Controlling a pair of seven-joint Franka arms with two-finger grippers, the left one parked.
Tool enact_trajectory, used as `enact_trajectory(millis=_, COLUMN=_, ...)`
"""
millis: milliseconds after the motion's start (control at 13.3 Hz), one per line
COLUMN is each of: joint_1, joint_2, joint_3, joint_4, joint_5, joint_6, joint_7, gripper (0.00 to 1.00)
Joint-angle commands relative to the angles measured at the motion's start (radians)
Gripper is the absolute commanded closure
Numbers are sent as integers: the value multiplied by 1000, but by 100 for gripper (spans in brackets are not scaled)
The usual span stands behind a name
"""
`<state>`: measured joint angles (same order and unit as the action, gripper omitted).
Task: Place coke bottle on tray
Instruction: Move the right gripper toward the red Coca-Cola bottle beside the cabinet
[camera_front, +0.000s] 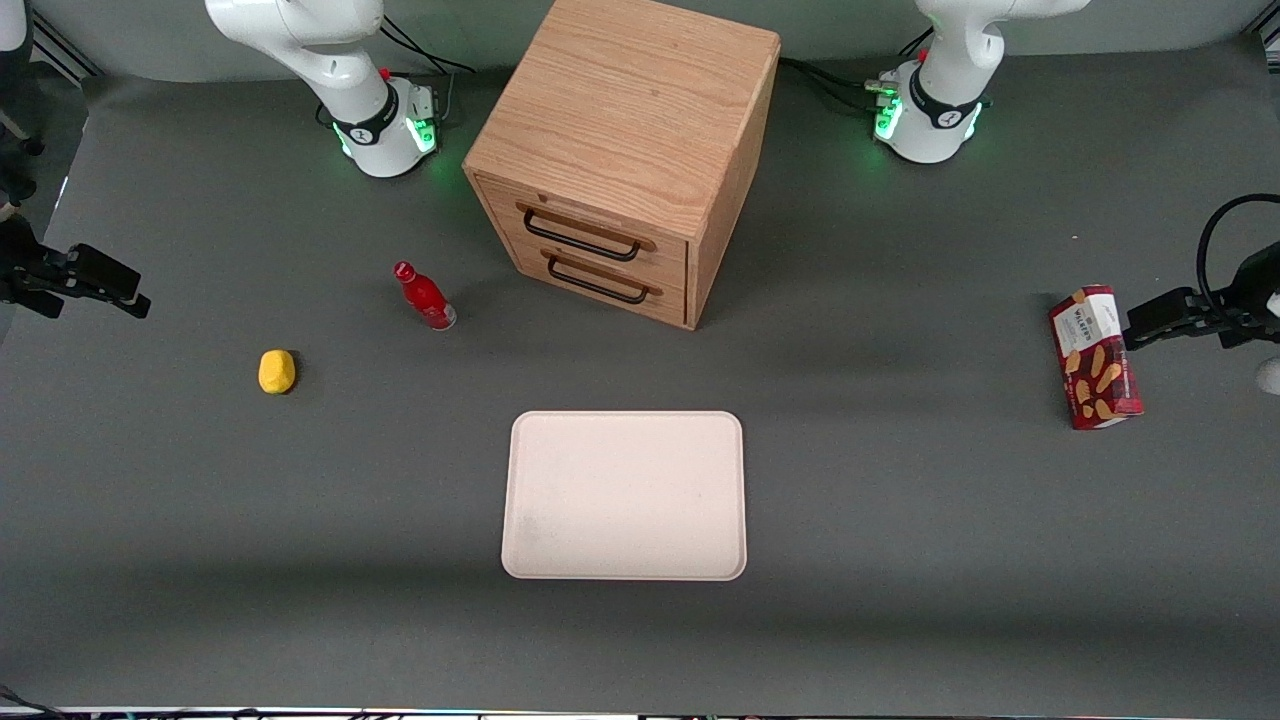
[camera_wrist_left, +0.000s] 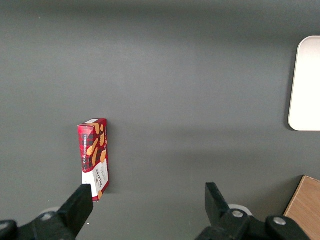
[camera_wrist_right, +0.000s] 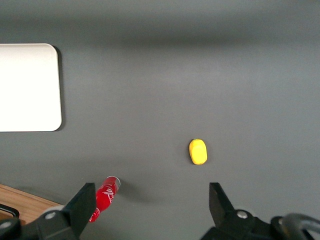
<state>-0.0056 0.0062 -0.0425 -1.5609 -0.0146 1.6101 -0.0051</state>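
The gripper (camera_wrist_right: 150, 205) hangs high with fingers (camera_wrist_right: 82, 202) spread wide and empty, because the bottle (camera_wrist_right: 106, 192) is still far below the fingers, untouched, well apart from the tray (camera_wrist_right: 30, 87).

Glossy coke bottle (camera_front: 424, 296); matt smooth tray (camera_front: 625, 495); grained wood cabinet (camera_front: 625, 150).

The coke bottle (camera_wrist_right: 106, 196) cap is in plain view from the front.
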Motion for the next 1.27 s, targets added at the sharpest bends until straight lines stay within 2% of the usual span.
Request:
enact_trajectory(millis=0, joint_1=4, joint_2=17, joint_3=-7, joint_4=33, joint_5=8, joint_6=-13, joint_7=-16, gripper=0)
enact_trajectory(millis=675, joint_1=12, joint_2=14, joint_3=-2, joint_4=35, joint_5=1, joint_6=-16, joint_7=-3, gripper=0)
enact_trajectory(millis=1200, joint_1=45, joint_2=-52, joint_3=-4, joint_4=-4, joint_5=2, joint_6=-139, joint_7=0, gripper=0)
